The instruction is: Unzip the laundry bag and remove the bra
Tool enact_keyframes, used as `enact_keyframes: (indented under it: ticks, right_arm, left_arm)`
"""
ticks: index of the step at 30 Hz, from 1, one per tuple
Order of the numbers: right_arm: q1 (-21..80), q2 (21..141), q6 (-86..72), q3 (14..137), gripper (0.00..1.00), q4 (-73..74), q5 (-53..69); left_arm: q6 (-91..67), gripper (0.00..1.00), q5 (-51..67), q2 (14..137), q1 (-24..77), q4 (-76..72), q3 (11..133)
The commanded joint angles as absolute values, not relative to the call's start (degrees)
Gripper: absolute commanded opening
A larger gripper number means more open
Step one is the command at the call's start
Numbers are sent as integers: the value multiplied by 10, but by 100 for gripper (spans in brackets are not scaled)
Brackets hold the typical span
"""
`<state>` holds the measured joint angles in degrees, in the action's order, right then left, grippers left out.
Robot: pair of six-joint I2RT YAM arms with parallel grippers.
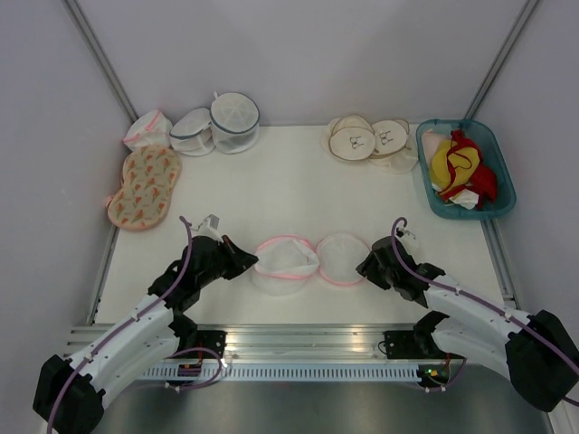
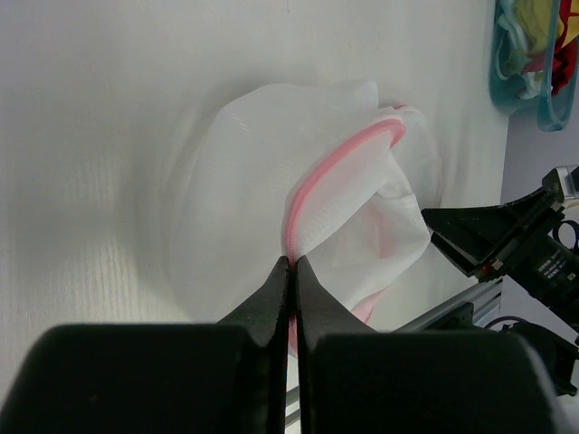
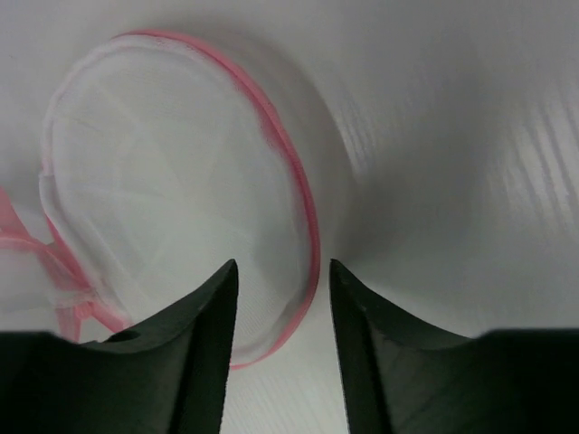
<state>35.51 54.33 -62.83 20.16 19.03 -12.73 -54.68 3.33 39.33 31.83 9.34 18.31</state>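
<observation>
**Bag splayed open, one rim pinched, bra not yet out**
Your round white mesh laundry bag with its pink zipper rim lies in two hinged halves on the white table, between your arms, so the zip looks undone. Your left gripper is clamped tight on the left half's pink rim, raising that edge, likely to anchor the bag and keep its mouth gaping. Your right gripper is about half open and grips nothing, the right half's rim sitting in its gap, seemingly poised to pin that side. You can't tell whether the crumpled white fabric inside is bra or mesh.
</observation>
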Motion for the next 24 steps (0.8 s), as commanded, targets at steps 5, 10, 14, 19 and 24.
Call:
enact_keyframes:
  ticks: [5,10,14,19,24]
  right_arm:
    - [361,586,-641,199,16,83,-108]
    - [379,538,-537,286,0,127,-128]
    - [402,603,-403,420,0,195,-96]
    - [500,717,-267,572,0,279,-131]
    - [592,814,-190,683,1,325,-166]
  left_arm:
    - [-557,2,37,404,316,84,186]
    - [-556,2,41,404,316,79,189]
    - [-555,2,46,409,316,67,191]
    - [-542,2,59,435,316,55,206]
    - [-542,2,49,435,316,47,208]
